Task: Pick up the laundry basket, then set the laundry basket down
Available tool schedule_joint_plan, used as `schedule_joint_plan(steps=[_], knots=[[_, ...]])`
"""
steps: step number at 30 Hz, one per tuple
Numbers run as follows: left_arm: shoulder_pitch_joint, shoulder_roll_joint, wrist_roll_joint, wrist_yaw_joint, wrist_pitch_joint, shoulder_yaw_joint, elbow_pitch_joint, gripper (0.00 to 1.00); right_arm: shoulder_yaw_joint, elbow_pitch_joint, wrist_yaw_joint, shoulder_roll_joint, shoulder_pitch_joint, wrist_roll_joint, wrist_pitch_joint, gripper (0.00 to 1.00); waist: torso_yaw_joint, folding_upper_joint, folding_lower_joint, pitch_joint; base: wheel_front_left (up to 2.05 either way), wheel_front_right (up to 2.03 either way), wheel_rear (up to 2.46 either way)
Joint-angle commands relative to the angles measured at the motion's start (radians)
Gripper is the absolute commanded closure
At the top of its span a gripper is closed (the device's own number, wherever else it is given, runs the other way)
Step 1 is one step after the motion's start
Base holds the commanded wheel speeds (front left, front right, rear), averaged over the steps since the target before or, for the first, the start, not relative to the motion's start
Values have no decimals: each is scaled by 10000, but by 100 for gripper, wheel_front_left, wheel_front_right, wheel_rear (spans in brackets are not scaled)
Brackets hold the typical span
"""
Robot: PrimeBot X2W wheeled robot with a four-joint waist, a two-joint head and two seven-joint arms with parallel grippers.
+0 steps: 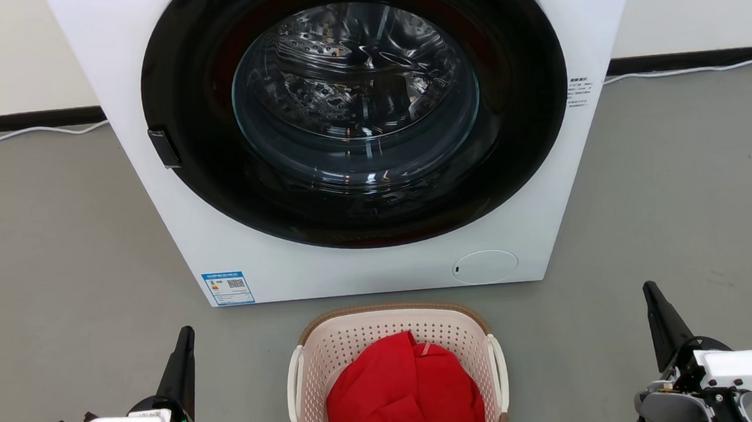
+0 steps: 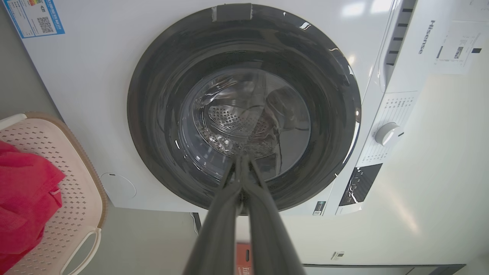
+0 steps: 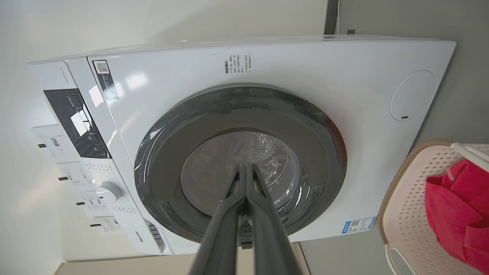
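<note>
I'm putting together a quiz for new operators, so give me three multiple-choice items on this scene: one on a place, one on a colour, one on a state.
1. Where is the laundry basket relative to the washer?
A) on top of it
B) on the floor in front of it
C) inside its drum

2. What colour is the cloth in the basket?
A) blue
B) red
C) white

3. How are the left claw and the right claw?
A) both shut, empty
B) both wide open
C) both shut on the basket's handles

Answers:
1 B: the basket stands on the grey floor just before the washer's front.
2 B: a red heap lies in it.
3 A: each claw's fingers meet at the tips, apart from the basket.
</note>
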Motion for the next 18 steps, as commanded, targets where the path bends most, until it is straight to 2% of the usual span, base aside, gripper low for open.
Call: schedule_joint_plan(steps=[1,18], knots=[[-562,143,-58,-73,64,246,-296,100,194,-309,73,-129,-408,64,102,100,0,-1,0,0,0,0,0],[-561,143,-59,-73,63,245,-296,100,194,-309,73,-129,-408,64,102,100,0,-1,0,0,0,0,0]])
